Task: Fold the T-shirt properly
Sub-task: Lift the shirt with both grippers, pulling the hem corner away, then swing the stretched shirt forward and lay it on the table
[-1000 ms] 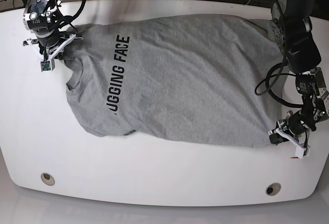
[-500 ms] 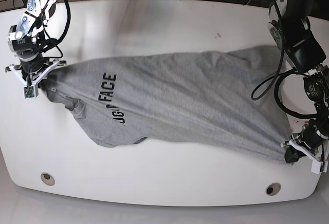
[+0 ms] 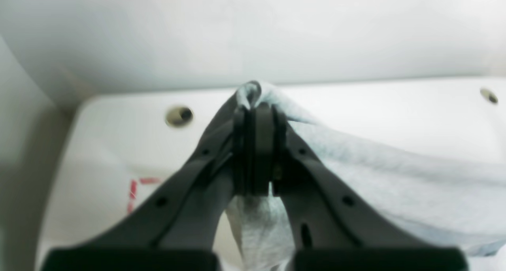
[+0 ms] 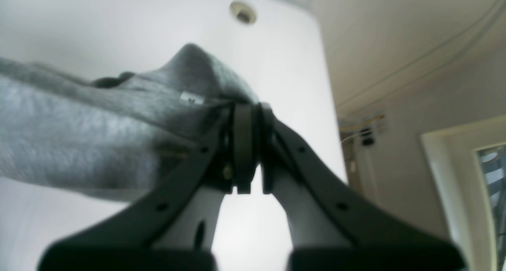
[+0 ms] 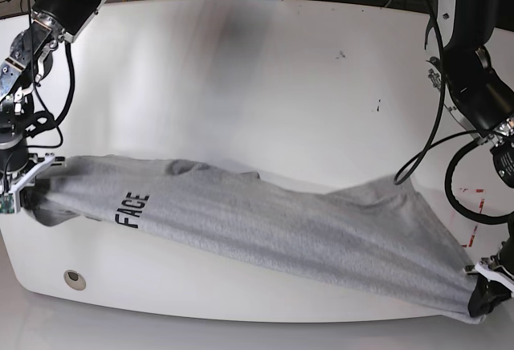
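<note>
The heather-grey T-shirt (image 5: 281, 225) is stretched in a long, narrow band across the front of the white table (image 5: 265, 85), with the black letters "FACE" near its left end. My right gripper (image 5: 28, 183) is at the left edge of the base view, shut on the shirt's left end (image 4: 79, 136); its pads (image 4: 243, 144) pinch the cloth. My left gripper (image 5: 482, 292) is low at the front right corner, shut on the other end of the shirt (image 3: 375, 172), and cloth bulges past its pads (image 3: 263, 144).
A round hole (image 5: 74, 278) sits in the table near the front left edge. Red tape marks (image 5: 475, 197) lie at the right side. Black cables (image 5: 430, 149) loop from the arm on the right. The table's front edge runs just below the shirt.
Both grippers have moved toward the table's front edge, pulling the shirt with them. It went from lying spread out to being drawn into a taut narrow band.
</note>
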`<state>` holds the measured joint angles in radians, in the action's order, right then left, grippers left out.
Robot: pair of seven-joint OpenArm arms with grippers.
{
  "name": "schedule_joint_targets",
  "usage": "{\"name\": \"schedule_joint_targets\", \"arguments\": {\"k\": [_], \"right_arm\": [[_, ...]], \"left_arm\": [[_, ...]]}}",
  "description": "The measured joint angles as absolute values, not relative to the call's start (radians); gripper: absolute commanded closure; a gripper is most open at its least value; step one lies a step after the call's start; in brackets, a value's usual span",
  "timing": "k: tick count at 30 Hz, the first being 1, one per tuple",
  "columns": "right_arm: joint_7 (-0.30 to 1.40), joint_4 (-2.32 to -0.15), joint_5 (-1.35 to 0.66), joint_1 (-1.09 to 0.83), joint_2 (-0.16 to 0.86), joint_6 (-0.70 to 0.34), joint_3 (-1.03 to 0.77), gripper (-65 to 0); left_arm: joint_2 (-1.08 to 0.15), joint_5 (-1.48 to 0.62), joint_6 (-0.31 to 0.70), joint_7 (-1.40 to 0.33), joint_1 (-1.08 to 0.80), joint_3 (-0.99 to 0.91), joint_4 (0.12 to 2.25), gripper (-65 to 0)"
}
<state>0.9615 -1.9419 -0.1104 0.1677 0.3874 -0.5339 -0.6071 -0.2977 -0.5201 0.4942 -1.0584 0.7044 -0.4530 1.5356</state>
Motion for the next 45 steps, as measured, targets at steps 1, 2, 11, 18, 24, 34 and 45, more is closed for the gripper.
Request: {"name": "schedule_joint_targets", "arguments": {"k": [1,2,11,18,24,34,45], "right_arm": [[0.979,-1.94,-0.11,0.189,0.402,-0.534,-0.588,-0.6],[0.986,-1.936,-0.109,0.215,0.417,-0.535,-0.569,-0.6],[1.015,-1.878,-0.132,0.447,0.518,-0.54,-0.455,-0.6],[1.063,-1.826,-0.125,0.642,0.603,-0.536,-0.369,-0.6],[1.055,-1.823,-0.136,0.748,0.659,-0.536,-0.301,-0.6],[1.051,-1.826,-0.137,0.707,0.665,-0.56,-0.316,-0.6],[1.05,-1.899,-0.146,0.384,0.568,-0.602,-0.544,-0.5]], "left_arm": [[-0.299,-0.521,0.495,-1.058,0.721,-0.453,1.535,0.0],[-0.303,-0.523,0.496,-1.058,0.739,-0.452,1.535,0.0],[-0.321,-0.517,0.494,-1.069,0.91,-0.457,1.528,0.0],[-0.323,-0.532,0.498,-1.065,1.045,-0.456,1.499,0.0],[-0.336,-0.528,0.495,-1.063,1.089,-0.456,1.462,0.0],[-0.347,-0.54,0.498,-1.058,1.054,-0.458,1.463,0.0],[-0.354,-0.647,0.505,-1.08,0.812,-0.54,1.46,0.0]]}}
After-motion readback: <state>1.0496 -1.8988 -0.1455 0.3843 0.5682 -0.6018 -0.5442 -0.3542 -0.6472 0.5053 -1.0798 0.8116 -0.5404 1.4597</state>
